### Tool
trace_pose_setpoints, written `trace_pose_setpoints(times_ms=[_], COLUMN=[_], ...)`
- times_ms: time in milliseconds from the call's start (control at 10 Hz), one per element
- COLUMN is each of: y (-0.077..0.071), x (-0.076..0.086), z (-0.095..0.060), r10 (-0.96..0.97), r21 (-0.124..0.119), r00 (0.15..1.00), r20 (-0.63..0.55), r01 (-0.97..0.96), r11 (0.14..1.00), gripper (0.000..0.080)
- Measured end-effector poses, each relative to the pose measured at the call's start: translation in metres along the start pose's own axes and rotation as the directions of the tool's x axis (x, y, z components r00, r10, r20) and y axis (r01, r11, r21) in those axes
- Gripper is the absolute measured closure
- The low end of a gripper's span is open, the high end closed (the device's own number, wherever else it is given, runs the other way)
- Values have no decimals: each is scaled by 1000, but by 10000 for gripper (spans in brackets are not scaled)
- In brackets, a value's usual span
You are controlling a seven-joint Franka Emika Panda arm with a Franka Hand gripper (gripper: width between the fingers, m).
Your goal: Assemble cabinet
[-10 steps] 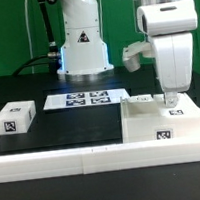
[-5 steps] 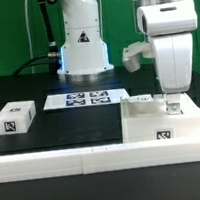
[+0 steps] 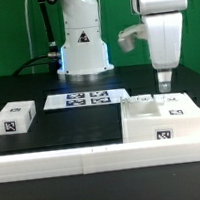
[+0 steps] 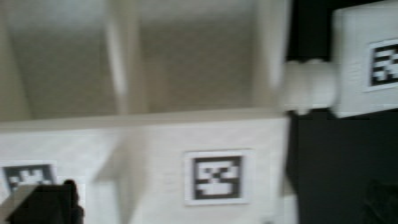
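Gripper (image 3: 165,84) hovers above the cabinet body (image 3: 167,121), which rests on the table (image 3: 76,126) at 4 o'clock in the exterior view, at the gripper's 6 o'clock, not touching. Finger spacing is fully open

the cabinet (image 3: 187,126) looks like smooth white plastic, a bit matt. the table (image 3: 81,125) under the cabinet is black and dull, not shiny.
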State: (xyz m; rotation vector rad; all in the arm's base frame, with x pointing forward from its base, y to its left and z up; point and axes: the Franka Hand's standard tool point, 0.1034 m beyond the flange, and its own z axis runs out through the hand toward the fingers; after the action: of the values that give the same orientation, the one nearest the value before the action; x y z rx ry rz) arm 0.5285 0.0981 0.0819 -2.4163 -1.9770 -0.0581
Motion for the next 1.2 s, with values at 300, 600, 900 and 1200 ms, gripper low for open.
trace_pose_setpoints(times_ms=[300,600,900,1200], y=[-49,-49,-69,-89], x=[-17,-17,-19,-29], z=[-13,-10,3,19], r10=[-5,-4,-53,-109], r21=[5,11,-5,15], r00=[1000,1000,999,994], r20=[29,29,12,7], r01=[5,3,53,108], r11=[1000,1000,999,994], gripper=[2,2,2,2])
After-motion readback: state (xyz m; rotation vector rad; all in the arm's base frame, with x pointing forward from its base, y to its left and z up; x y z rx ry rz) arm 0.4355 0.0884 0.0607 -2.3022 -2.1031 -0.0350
